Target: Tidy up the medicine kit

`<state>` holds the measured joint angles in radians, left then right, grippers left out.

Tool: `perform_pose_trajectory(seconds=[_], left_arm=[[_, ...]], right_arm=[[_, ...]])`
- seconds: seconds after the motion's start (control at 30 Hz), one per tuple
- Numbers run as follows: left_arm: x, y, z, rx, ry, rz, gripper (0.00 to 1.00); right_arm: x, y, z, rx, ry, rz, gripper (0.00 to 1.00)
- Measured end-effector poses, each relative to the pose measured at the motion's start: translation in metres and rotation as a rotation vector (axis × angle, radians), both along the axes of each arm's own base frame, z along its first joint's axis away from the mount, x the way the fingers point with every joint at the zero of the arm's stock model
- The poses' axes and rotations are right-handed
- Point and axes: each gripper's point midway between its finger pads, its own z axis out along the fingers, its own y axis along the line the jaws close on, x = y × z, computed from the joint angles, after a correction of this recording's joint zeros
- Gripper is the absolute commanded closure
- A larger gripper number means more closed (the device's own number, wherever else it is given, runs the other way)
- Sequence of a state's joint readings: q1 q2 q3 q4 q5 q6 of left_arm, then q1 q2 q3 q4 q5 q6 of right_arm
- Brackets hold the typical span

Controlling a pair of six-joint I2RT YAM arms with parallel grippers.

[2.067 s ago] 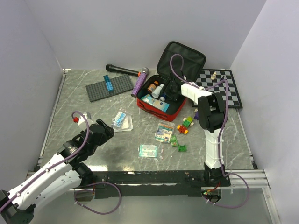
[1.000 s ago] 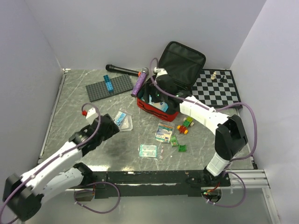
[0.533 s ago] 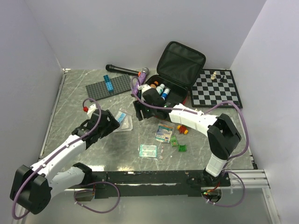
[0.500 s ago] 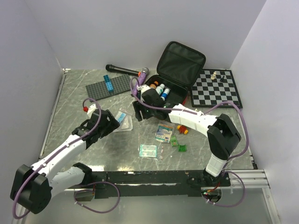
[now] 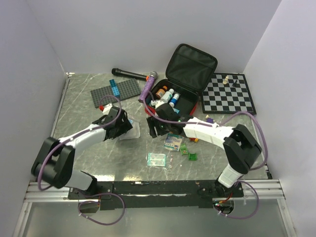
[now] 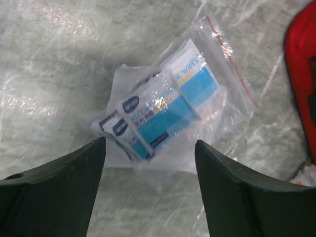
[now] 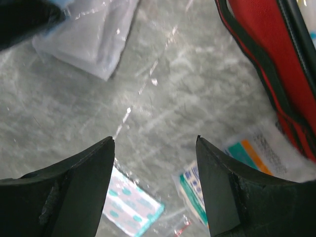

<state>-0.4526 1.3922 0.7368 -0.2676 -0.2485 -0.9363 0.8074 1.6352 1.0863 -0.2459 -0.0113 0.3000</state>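
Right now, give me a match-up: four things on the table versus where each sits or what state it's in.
1 medicine kit
2 chessboard
3 microphone
4 wipes bag

A far right corner
B lid up, bottles inside
C on the table, framed by the open left fingers
D far edge, behind the grey baseplate

Pairs: 1-B, 2-A, 3-D, 4-C

Two robot arms are shown, the left arm (image 5: 86, 134) and the right arm (image 5: 200, 131), each built of smooth white tubular shells linked by bulky black joints (image 5: 242, 148). A thin purple cable (image 5: 237, 113) is looped along each arm, and broad, matte dark fingers (image 6: 54, 197) are fitted at the tips.
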Motion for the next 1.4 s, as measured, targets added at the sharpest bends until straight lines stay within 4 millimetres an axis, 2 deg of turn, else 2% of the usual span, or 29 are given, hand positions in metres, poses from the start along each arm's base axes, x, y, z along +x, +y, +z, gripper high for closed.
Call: perform_pose_trajectory(seconds=[0.13,0.23,0.43,0.57,0.63,0.67,0.8,0.83,0.9,0.93,1.13,1.23,1.4], left_arm=[[0.004,0.000,-0.015,0.021,0.036,0.005,0.37],[0.004,0.003,-0.018,0.030,0.042,0.014,0.52],[0.005,0.008,-0.013,0.028,0.022,0.050,0.80],[-0.003,0.015,-0.001,0.015,-0.010,0.082,0.88],[-0.007,0.019,0.005,0.011,-0.020,0.101,0.85],[-0.009,0.022,0.007,0.007,-0.027,0.114,0.80],[-0.023,0.037,0.016,0.014,-0.043,0.169,0.48],[-0.027,0.042,0.017,0.014,-0.045,0.184,0.36],[-0.034,0.050,0.020,0.012,-0.052,0.213,0.22],[-0.038,0.053,0.021,0.015,-0.053,0.219,0.19],[-0.053,0.064,0.030,-0.004,-0.081,0.255,0.17],[-0.059,0.067,0.036,-0.025,-0.113,0.256,0.19],[-0.068,0.068,0.039,-0.059,-0.148,0.246,0.19]], right_arm=[[-0.013,-0.013,0.002,0.008,0.002,-0.007,0.27],[-0.019,-0.018,0.009,0.024,-0.006,-0.011,0.27],[-0.018,-0.018,0.014,0.042,-0.022,-0.011,0.27],[-0.019,-0.015,0.015,0.053,-0.021,-0.003,0.27],[-0.020,-0.013,0.016,0.064,-0.018,0.003,0.28],[-0.020,-0.011,0.017,0.071,-0.016,0.006,0.28],[-0.016,0.002,0.014,0.085,0.003,0.020,0.31],[-0.014,0.007,0.014,0.086,0.007,0.025,0.32],[-0.010,0.022,0.015,0.092,0.008,0.040,0.34],[-0.008,0.029,0.016,0.094,0.007,0.048,0.35],[0.008,0.079,0.020,0.113,0.000,0.088,0.42],[0.015,0.095,0.011,0.099,0.014,0.093,0.44],[0.020,0.100,-0.019,0.049,0.061,0.068,0.47]])
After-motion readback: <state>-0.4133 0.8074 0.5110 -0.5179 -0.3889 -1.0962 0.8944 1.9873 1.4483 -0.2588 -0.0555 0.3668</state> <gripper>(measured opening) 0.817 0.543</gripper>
